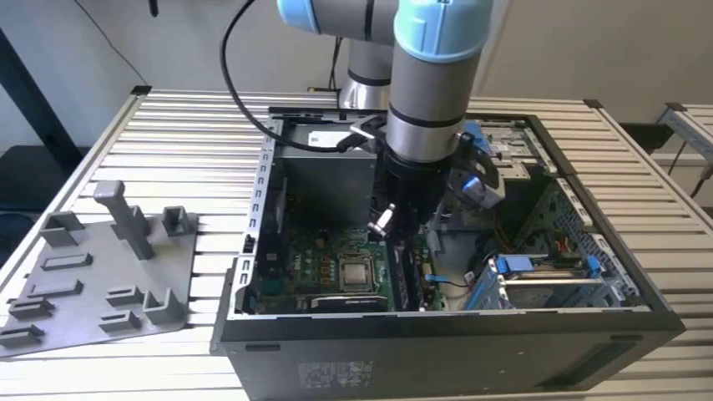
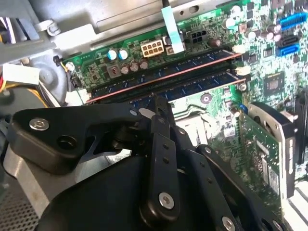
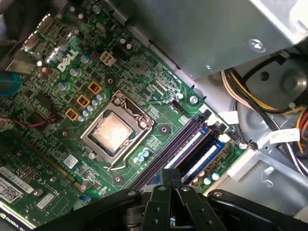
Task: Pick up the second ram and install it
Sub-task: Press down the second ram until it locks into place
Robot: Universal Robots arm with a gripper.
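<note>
The second ram (image 2: 202, 83) is a dark stick standing in a motherboard slot, with another stick (image 2: 192, 61) in the slot beside it. My gripper (image 2: 159, 102) is deep inside the open computer case (image 1: 446, 322). Its fingers are shut together and its tip sits at the top edge of the second ram near one end. In the first wrist view the gripper (image 3: 171, 174) hangs directly over the black and blue memory slots (image 3: 185, 149). In the exterior view the gripper (image 1: 395, 247) points down at the slots beside the processor (image 1: 356, 273).
A grey holder tray (image 1: 100, 276) with upright posts lies on the slatted table at the exterior view's left. Around the slots are a metal power supply box (image 1: 323, 180), bundled cables (image 3: 269, 110), an expansion card (image 2: 262, 144) and a blue drive cage (image 1: 540, 267).
</note>
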